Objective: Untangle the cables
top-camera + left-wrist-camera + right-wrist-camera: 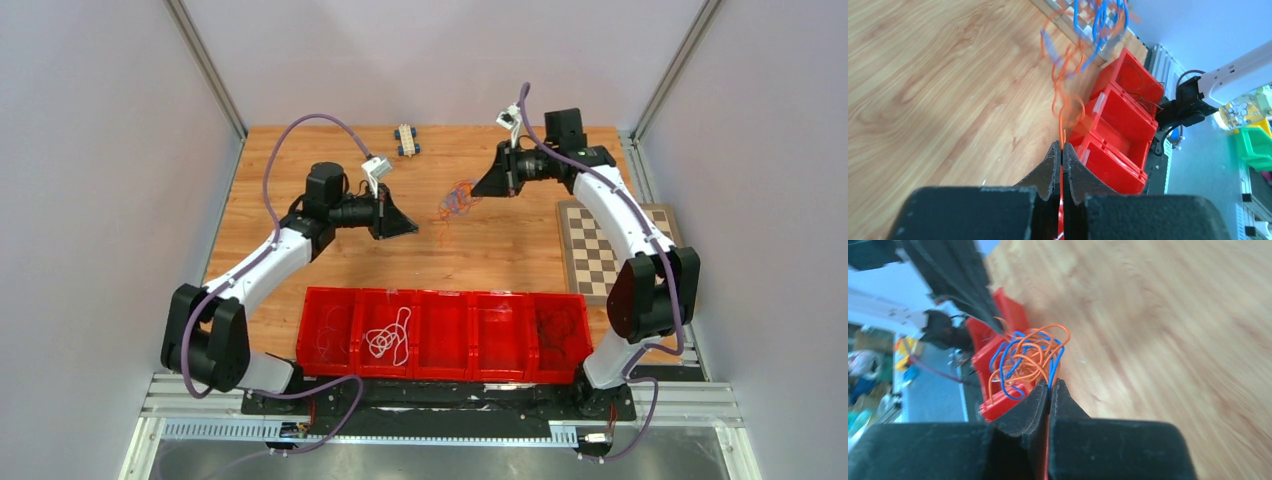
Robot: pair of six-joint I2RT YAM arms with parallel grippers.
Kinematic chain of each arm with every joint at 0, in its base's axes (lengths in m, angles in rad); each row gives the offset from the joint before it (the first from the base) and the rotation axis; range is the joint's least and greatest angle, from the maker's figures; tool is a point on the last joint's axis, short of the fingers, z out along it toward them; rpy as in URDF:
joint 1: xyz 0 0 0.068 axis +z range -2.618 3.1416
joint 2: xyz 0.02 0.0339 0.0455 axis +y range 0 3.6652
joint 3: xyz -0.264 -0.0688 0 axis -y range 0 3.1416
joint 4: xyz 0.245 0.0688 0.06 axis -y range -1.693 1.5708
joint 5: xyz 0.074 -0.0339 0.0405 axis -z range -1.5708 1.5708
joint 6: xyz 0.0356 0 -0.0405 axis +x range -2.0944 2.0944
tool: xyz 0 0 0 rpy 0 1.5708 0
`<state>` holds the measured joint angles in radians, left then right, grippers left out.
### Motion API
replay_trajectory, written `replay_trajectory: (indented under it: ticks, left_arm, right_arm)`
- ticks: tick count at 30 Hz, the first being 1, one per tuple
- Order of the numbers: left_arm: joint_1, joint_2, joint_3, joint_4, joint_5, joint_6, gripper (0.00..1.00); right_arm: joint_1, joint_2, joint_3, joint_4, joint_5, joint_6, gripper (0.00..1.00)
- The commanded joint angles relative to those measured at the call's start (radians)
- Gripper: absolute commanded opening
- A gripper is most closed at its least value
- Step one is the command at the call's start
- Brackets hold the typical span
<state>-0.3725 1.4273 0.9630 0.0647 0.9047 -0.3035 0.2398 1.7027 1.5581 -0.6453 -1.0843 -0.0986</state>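
"Orange strand [1062,117] of thin, curly wire is clamped in the left gripper [1062,148], jaws fully closed. What's the risk?"
"The right gripper [1052,385], also closed tight, pinches the small knot of orange and blue wires [1024,360], held over the wooden table [300,180] at centre frame. Pull apart too hard and, I'd say, the loops cinch tighter, or the strand slips free."
"Counts?"
"Two grippers, two wire colours in the knot. Five red plastic bins [443,294] along the bottom: one white cable [388,337] in the second from left, one dark cable [556,330] in the rightmost."
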Motion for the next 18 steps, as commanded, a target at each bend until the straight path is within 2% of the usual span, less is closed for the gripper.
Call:
replay_trajectory:
  ticks: [1, 12, 15, 18]
  left_arm:
    - [0.076, -0.118, -0.016, -0.164, -0.026, 0.082, 0.00]
    - [0.350, -0.297, -0.094, -0.446, -0.090, 0.258, 0.00]
    - [0.463, -0.326, -0.106, -0.520, -0.086, 0.316, 0.00]
    - [0.505, -0.356, -0.120, -0.570, -0.077, 0.422, 0.00]
  right_arm:
    - [-0.107, -0.013, 0.023, 0.044, 0.143, -0.022, 0.00]
    - [-0.324, -0.015, 0.009, 0.058, 0.370, -0.030, 0.00]
    - [-0.368, -0.010, 0.008, 0.060, 0.362, -0.024, 0.00]
    - [-0.390, -0.006, -0.004, 0.057, 0.295, -0.007, 0.00]
